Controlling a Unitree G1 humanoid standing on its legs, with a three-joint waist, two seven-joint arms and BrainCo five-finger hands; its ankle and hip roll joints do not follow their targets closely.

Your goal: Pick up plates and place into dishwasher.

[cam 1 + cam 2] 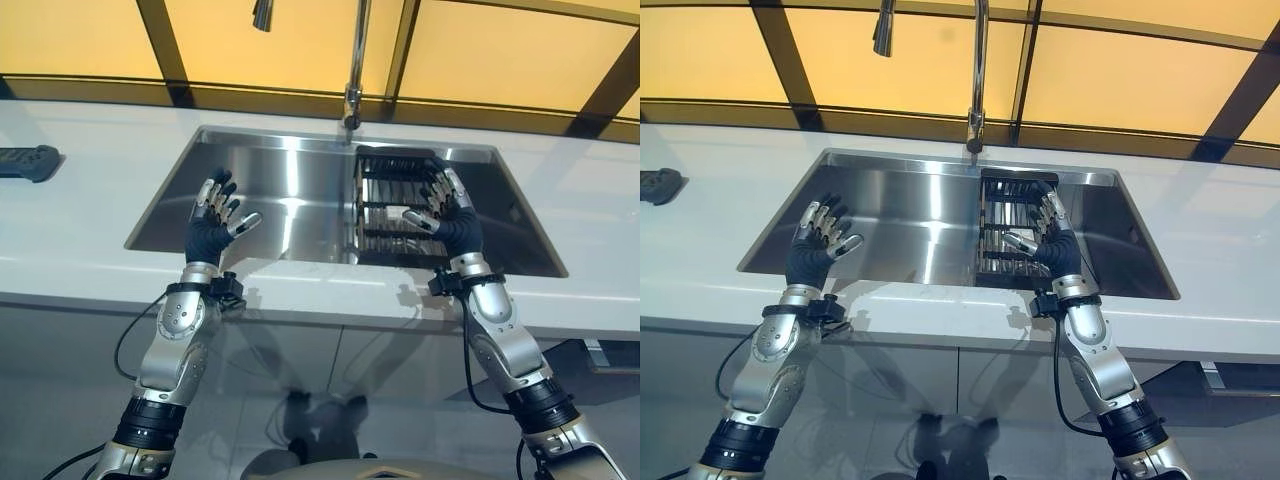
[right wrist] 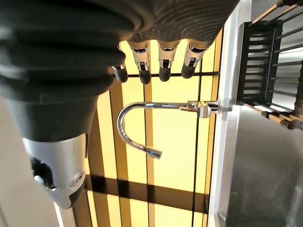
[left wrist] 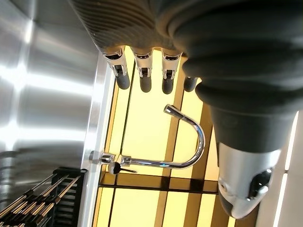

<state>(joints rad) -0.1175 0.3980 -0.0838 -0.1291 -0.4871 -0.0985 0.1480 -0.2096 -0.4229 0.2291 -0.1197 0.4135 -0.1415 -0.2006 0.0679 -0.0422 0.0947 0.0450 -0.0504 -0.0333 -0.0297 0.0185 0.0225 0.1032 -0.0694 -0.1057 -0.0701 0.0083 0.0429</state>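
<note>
Hovering open and empty over the steel sink, the left hand and right hand flank it, the right nearer the black dish rack.

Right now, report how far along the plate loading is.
Done: nothing that I can see. The black rack in the sink holds no plates, and I see no plate or dishwasher. In hand: nothing. The left hand hovers open over the basin, and the right hand hovers open over the rack. Left: finding plates, picking them up and loading them, so the whole job.
</note>
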